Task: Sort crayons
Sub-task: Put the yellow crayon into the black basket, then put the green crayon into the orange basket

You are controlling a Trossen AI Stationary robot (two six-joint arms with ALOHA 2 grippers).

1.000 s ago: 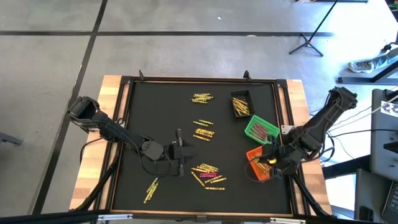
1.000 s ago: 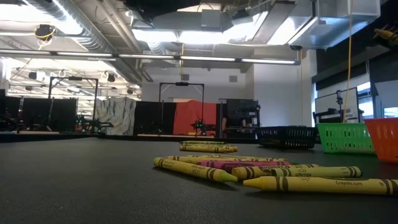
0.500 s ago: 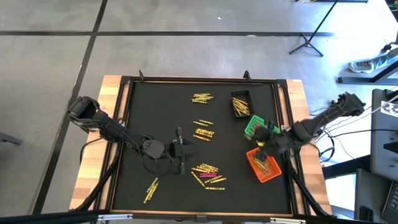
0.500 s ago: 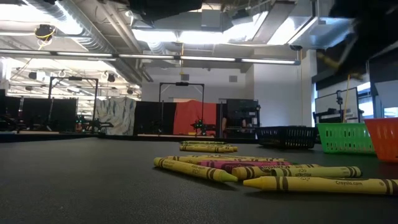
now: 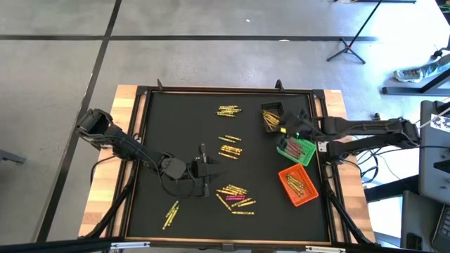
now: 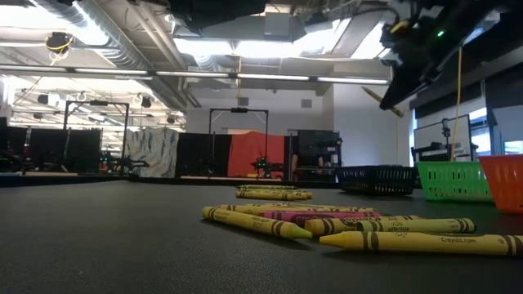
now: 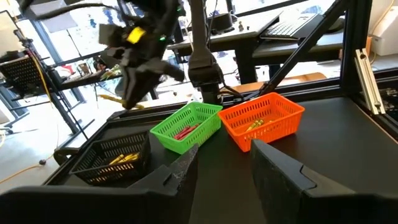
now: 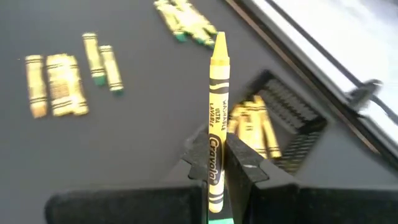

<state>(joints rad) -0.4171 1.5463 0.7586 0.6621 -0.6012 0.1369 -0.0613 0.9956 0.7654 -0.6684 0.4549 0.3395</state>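
My right gripper (image 5: 285,130) hangs above the mat between the black bin (image 5: 273,116) and the green bin (image 5: 295,147), shut on a yellow crayon (image 8: 217,106). The low view shows that crayon (image 6: 380,100) slanting down out of the gripper (image 6: 402,69). My left gripper (image 5: 204,171) stands open and empty at mid-table, left of a pile of yellow and pink crayons (image 5: 235,197) lying flat on the mat. More yellow crayons lie in groups (image 5: 230,147), (image 5: 228,110), (image 5: 171,213). My right gripper pinches the yellow crayon's wrapped lower part (image 8: 215,163), near its blunt end, between its two fingers (image 8: 198,155). The crayon lies along the fingers and sticks out past their tips, pointed end foremost. The fingers slant downward, and the crayon is lifted clear of mat and bins.
The orange bin (image 5: 299,185) with yellow crayons stands near the mat's right edge; the green bin holds red ones, the black bin yellow ones. A raised dark frame (image 5: 140,140) borders the mat. Bare mat lies at the far left and middle left.
My right gripper has swung from over the orange bin toward the table's far edge, past the green bin to beside the black bin, turning about as it went and staying shut. The arm now reaches in level from the right.
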